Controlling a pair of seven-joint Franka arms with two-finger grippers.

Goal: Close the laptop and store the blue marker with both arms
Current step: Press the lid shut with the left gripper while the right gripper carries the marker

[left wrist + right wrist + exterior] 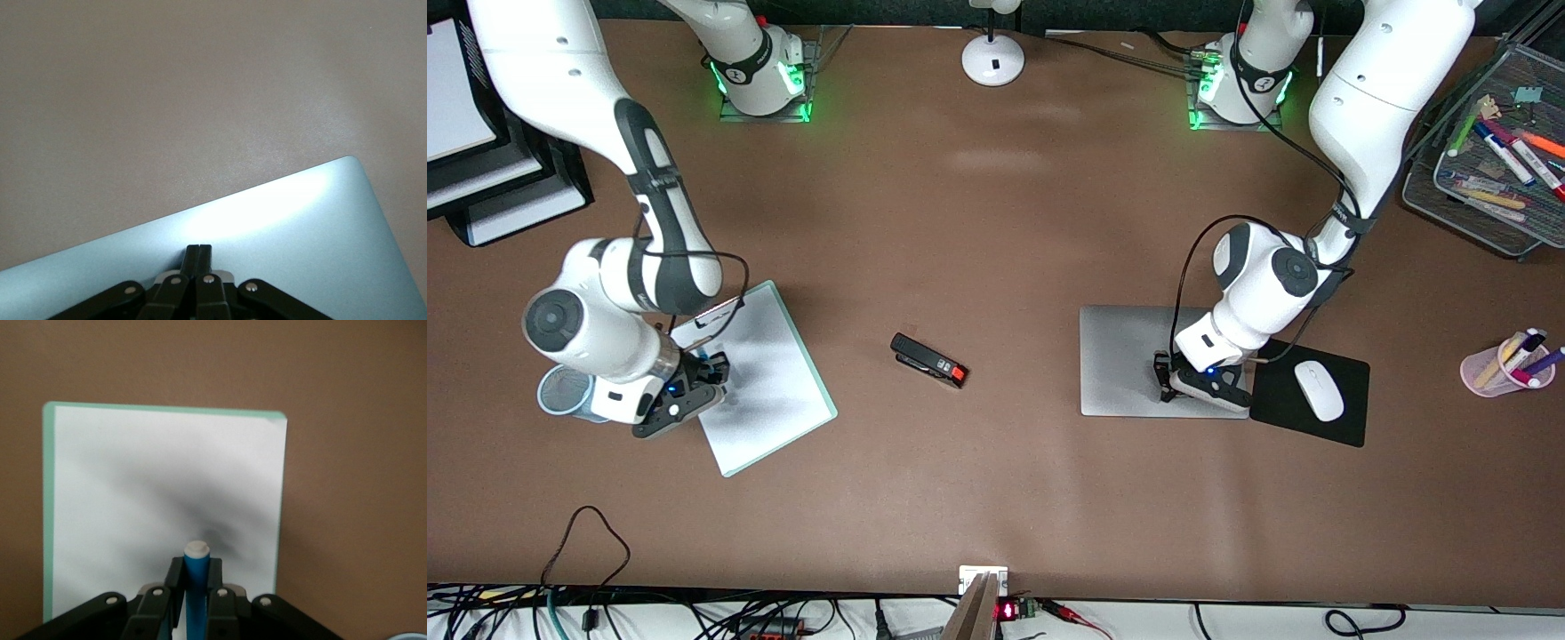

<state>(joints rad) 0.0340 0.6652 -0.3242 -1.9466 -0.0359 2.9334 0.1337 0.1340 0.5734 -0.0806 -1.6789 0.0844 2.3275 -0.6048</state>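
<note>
The laptop (1125, 356) lies closed on the table toward the left arm's end, its silver lid (313, 227) facing up. My left gripper (1163, 378) is over the lid near the mousepad edge, and its fingers (193, 257) are shut together with nothing between them, right at the lid surface. My right gripper (713, 369) hangs over a white board with a green rim (769, 382) toward the right arm's end. It is shut on the blue marker (197, 583), whose whitish end (197, 549) sticks out past the fingertips toward the board (133, 487).
A black stapler with a red end (929, 360) lies mid-table. A white mouse (1319, 389) sits on a black mousepad (1352, 422) beside the laptop. A pink cup of markers (1494, 378), a mesh tray (1432, 191), a mesh cup (560, 391) and a lamp base (992, 59) are also here.
</note>
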